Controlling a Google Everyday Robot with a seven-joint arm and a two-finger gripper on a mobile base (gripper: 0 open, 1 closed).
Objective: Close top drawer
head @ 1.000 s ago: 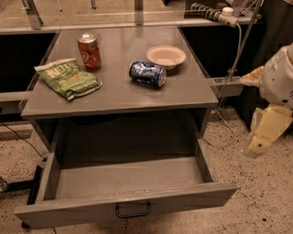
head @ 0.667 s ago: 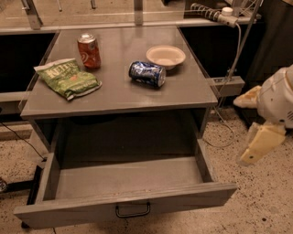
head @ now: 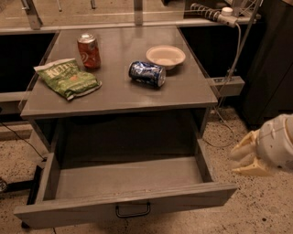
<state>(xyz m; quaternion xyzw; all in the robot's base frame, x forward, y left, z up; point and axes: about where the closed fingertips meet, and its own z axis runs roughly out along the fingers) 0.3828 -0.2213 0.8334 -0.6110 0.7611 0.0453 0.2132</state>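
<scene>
The top drawer point(head: 123, 180) is pulled far out from under the grey cabinet top. Its inside is plain grey and holds nothing. Its long front panel point(head: 128, 205) runs along the bottom of the view, with a small black wire handle point(head: 132, 211) at its centre. My gripper point(head: 249, 157) is at the right edge, cream-coloured, to the right of the drawer's front right corner and apart from it.
On the cabinet top point(head: 114, 98) lie a green chip bag point(head: 68, 77), an upright red soda can point(head: 88, 51), a blue can on its side point(head: 147, 74) and a pale bowl point(head: 165, 56). A power strip point(head: 215, 13) and cables hang at the right rear. Speckled floor all around.
My gripper has moved down and towards the drawer's right front corner. The drawer and the things on top have not moved.
</scene>
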